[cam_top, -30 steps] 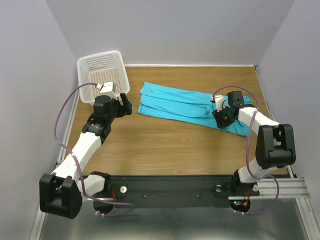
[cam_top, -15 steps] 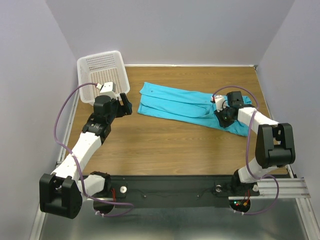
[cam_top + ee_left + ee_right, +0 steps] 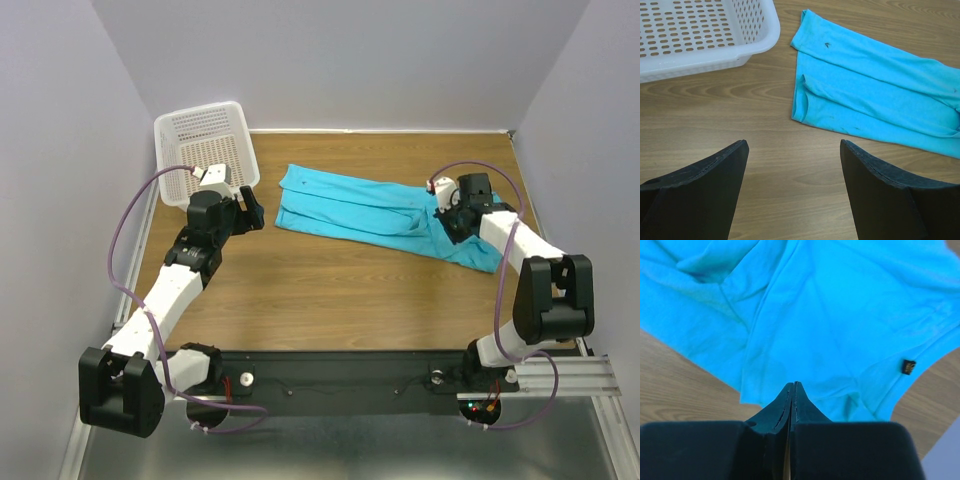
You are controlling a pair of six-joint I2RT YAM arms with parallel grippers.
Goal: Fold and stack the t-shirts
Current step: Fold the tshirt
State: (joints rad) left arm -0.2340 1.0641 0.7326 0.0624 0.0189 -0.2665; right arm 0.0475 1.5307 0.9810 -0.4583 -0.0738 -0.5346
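Observation:
One turquoise t-shirt lies folded into a long strip across the far middle of the wooden table, running from centre to right. In the left wrist view the t-shirt lies ahead and to the right. My left gripper hovers just left of its left end, and in its own view the left gripper is open over bare wood. My right gripper is over the shirt's right end. Its own view shows the right gripper shut, tips pressed together above the t-shirt, with no cloth visible between them.
A white perforated basket stands at the far left corner, close to my left gripper, and its rim fills the upper left of the left wrist view. Grey walls enclose the table on three sides. A small dark tag shows on the shirt.
My right gripper has shut and shifted slightly toward the far right over the shirt's right end. The left arm and the shirt have not visibly moved.

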